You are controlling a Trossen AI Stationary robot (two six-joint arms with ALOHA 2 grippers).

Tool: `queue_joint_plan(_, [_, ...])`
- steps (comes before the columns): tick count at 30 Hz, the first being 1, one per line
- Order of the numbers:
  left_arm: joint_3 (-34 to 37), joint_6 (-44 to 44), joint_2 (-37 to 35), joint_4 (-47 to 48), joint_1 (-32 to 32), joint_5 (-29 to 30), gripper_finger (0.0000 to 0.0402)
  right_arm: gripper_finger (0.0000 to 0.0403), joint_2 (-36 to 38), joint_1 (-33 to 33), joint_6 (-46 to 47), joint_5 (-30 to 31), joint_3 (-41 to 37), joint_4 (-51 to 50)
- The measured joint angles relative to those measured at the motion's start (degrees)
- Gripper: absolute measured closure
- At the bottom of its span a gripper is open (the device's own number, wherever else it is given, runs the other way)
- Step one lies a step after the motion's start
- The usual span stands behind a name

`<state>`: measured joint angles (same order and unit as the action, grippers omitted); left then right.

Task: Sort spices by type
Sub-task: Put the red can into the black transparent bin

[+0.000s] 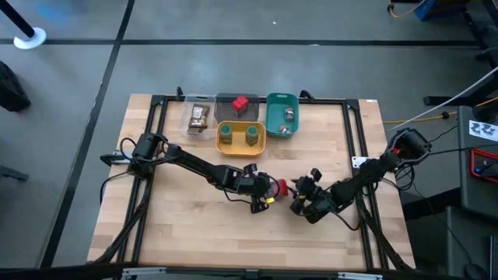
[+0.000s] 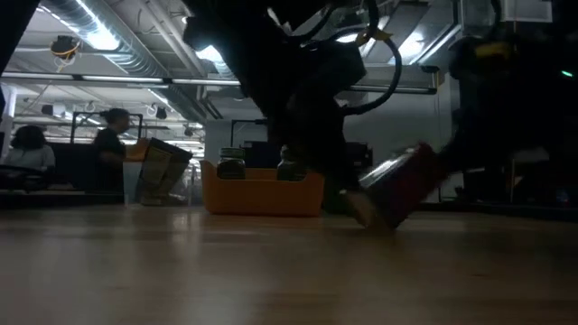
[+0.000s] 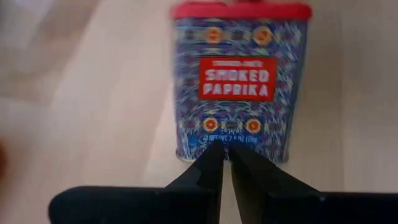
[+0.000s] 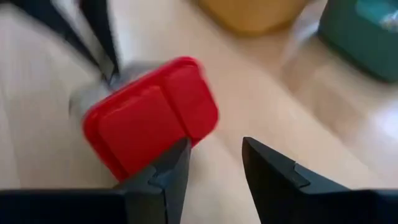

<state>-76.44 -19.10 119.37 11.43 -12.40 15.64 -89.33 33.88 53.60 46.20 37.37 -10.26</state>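
A tilted red-capped tin [image 2: 402, 183] is held in front of the yellow tray [image 2: 262, 191].

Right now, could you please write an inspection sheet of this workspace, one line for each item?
Surface: wooden table, bare in front.
Job's things: smoked paprika tin, tilted, held at its base; two jars in yellow tray; packet in clear tray; red box in grey tray; small tin in teal tray.
Clutter: nothing seen.
Grippers: left gripper shut on tin; right gripper open beside its red lid.
Cables: along both arms.
Surroundings: people seated behind.
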Motion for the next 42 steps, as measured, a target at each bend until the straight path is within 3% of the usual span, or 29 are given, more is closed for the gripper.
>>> queue_joint_plan(5, [0.11, -2.55, 0.67, 3.69, -0.57, -1.82, 0.0377, 0.0249, -0.14, -0.31, -4.03, 0.63, 1.95, 0.68])
queue_joint_plan(14, [0.28, 1.14, 0.02, 3.68, -1.17, -0.85, 0.0377, 0.0249, 0.60, -0.27, -16.00, 0.82, 6.76, 0.92])
queue_joint_plan(24, [0.22, 6.24, -9.17, 8.28, -1.87, -0.92, 0.0377, 0.0249, 5.78, -0.16, -17.92, -0.81, 10.43, -11.73])
queue_joint_plan(29, [0.15, 13.62, -12.43, 8.63, -1.77, -0.85, 0.0373, 0.0249, 9.65, -0.16, -17.95, -0.83, 12.55, -20.14])
queue_joint_plan(33, [0.15, 19.19, -12.67, 7.54, -1.67, -0.84, 0.0340, 0.0249, 12.50, -0.16, -17.96, -0.79, 13.39, -24.40])
queue_joint_plan(42, [0.07, 32.65, -12.07, -2.23, -0.08, -0.81, 0.0216, 0.0249, 17.51, -0.16, -17.92, -5.64, 13.39, -27.59])
